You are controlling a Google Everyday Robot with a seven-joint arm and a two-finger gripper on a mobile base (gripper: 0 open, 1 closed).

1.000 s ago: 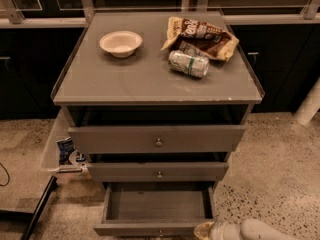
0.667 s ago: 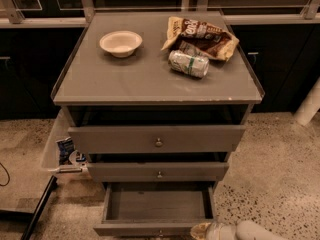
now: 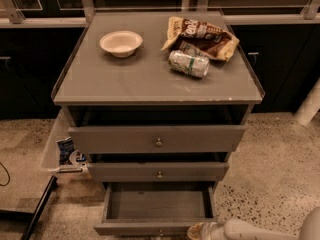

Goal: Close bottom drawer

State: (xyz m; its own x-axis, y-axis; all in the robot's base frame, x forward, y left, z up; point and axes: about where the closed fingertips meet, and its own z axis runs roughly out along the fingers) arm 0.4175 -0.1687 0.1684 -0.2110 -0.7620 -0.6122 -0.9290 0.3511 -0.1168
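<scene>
The bottom drawer of the grey cabinet is pulled far out and its shallow box is empty. Its slim front runs along the frame's lower edge, with a tiny knob at the middle. My gripper is at the right end of that front, low in the view, on a white arm coming in from the lower right. The top drawer and the middle drawer above stand slightly open.
On the cabinet top are a white bowl, a can on its side and a snack bag. A clear side bin with packets hangs on the left. Speckled floor lies around. A dark stand leg crosses lower left.
My gripper and arm have shifted slightly left along the bottom drawer's front. The drawer itself has not visibly moved.
</scene>
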